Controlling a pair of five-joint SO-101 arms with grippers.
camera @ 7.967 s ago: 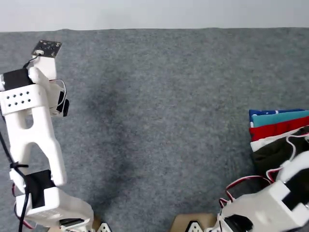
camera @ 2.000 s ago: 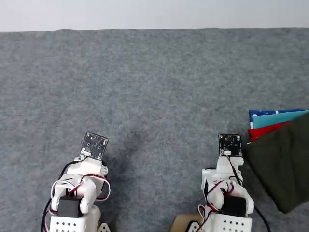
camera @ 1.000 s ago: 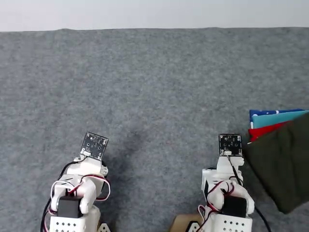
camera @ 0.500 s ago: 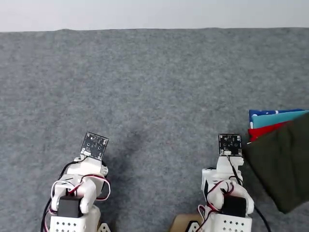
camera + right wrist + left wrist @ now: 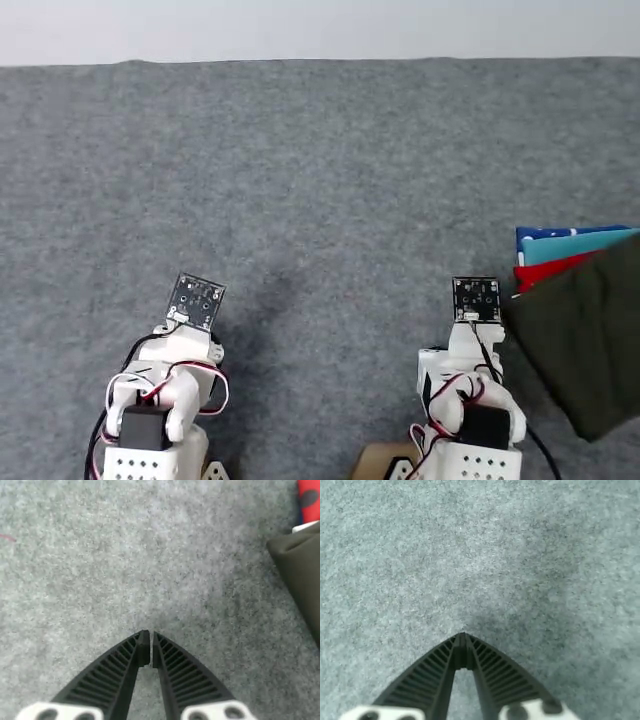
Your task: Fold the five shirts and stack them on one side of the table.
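Observation:
A stack of folded shirts lies at the table's right edge: a dark olive shirt (image 5: 585,345) on top, with red (image 5: 545,271), teal (image 5: 575,246) and blue (image 5: 560,233) edges showing behind it. Both arms are drawn back at the near edge. My left gripper (image 5: 463,639) is shut over bare grey felt, holding nothing. My right gripper (image 5: 148,635) is shut too, with nothing in it, a short way from the olive shirt (image 5: 300,570) and a bit of the red one (image 5: 310,497).
Grey felt (image 5: 320,180) covers the whole table, with a pale wall beyond its far edge. A piece of brown cardboard (image 5: 380,462) sits at the near edge between the two arm bases.
Since eight seconds ago both arms have pulled back to the near edge and folded up, and the olive shirt lies uncovered on the stack. Nothing has moved over the last two seconds.

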